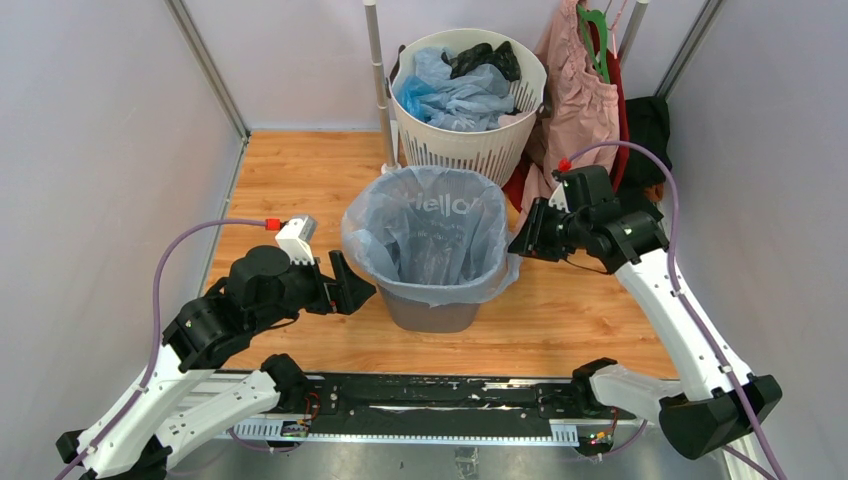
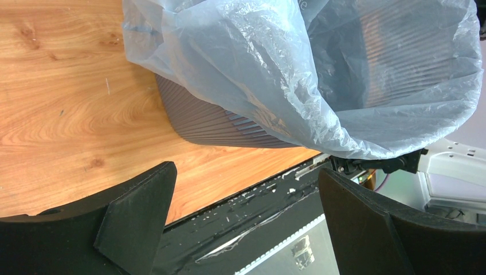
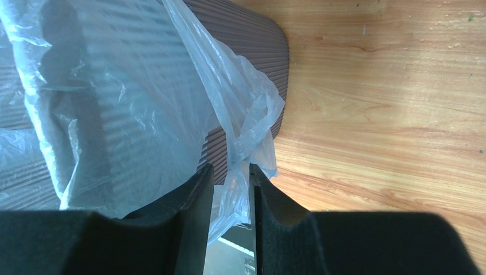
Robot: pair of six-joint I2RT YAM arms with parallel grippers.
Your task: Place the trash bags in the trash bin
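The pale blue see-through trash bag (image 1: 430, 225) with "Hello" lettering lines the dark grey ribbed trash bin (image 1: 430, 312), its edge folded over the rim. My left gripper (image 1: 352, 280) stands wide open just left of the bin, with nothing between its fingers (image 2: 143, 212); the bag (image 2: 258, 63) and the bin wall (image 2: 212, 120) lie ahead of it. At the bin's right rim is my right gripper (image 1: 518, 243), its jaws a narrow gap apart. A loose fold of the bag (image 3: 246, 103) hangs in that gap (image 3: 230, 167), beside the bin wall (image 3: 246, 34).
A round white slotted basket (image 1: 468, 150) behind the bin holds more blue and black plastic bags (image 1: 450, 95). A pink garment (image 1: 580, 100) hangs at the back right beside a metal pole (image 1: 378, 80). The black rail (image 1: 430, 400) runs along the near edge.
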